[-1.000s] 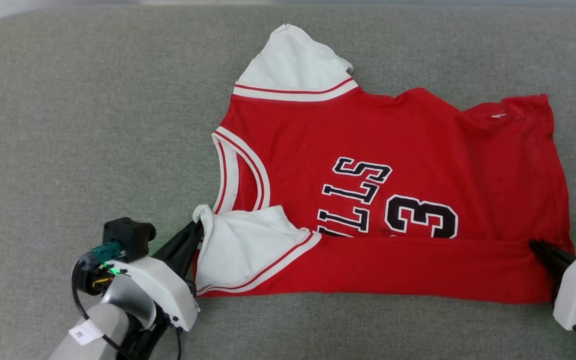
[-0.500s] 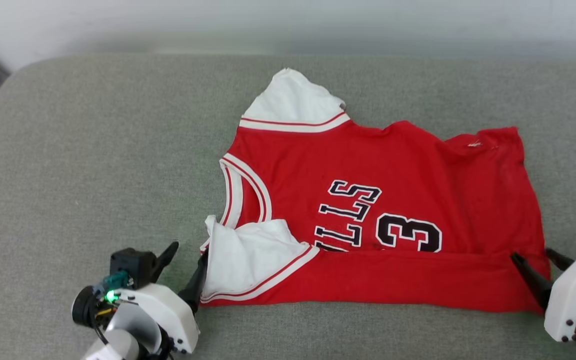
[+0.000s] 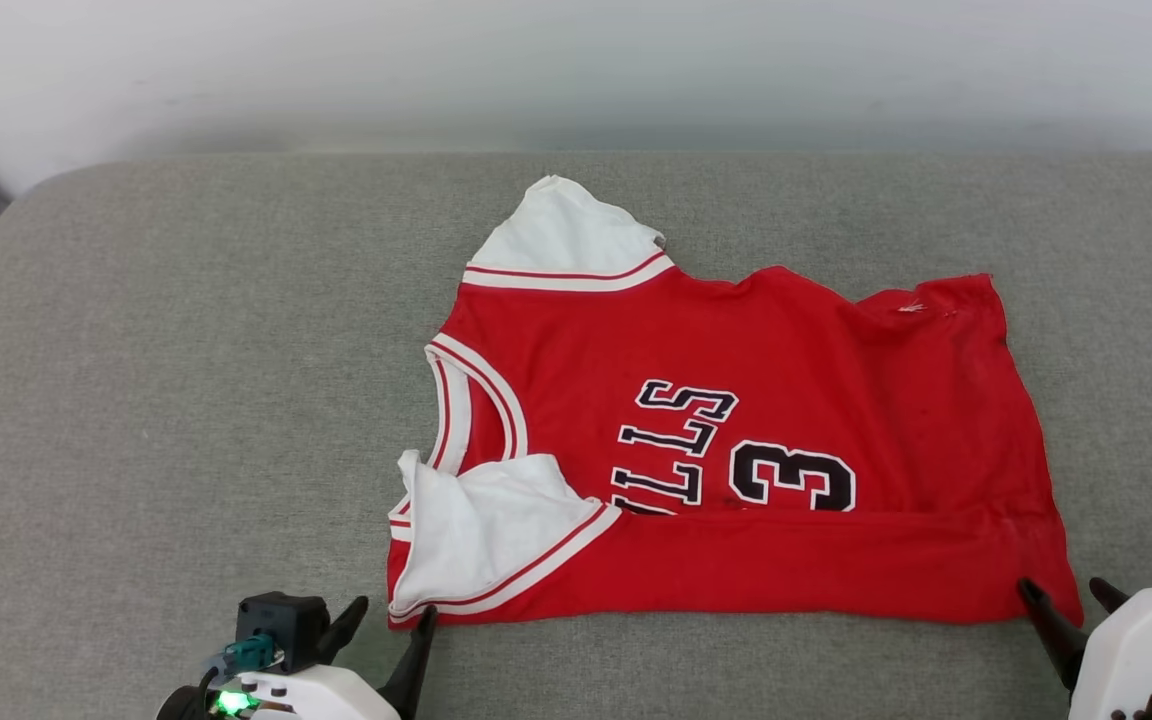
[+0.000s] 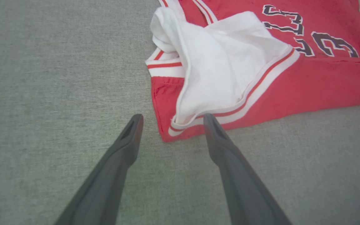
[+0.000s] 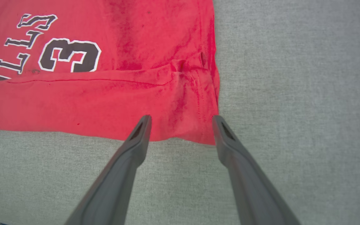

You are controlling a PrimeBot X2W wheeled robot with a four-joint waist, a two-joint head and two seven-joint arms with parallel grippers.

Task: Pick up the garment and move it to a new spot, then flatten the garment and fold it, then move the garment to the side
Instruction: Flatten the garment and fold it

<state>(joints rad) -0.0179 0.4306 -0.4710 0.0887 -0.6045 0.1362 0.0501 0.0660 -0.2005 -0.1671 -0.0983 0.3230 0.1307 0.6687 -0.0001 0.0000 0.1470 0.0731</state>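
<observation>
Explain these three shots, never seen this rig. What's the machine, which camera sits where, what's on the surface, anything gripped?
It is a wheeled robot with two arms, and each arm ends in a gripper with two long dark fingers. The wide picture comes from a camera on its head, looking down at a grey upholstered surface. The other two pictures come from cameras on the wrists, each looking along its own arm's fingers.

On the surface lies a red basketball jersey with white short sleeves, turned sideways. Its near edge is folded up over part of the lettering, and the near sleeve lies on top.

The left gripper stands at the jersey's sleeve corner and the right gripper at its hem corner. Both are open and hold nothing.
</observation>
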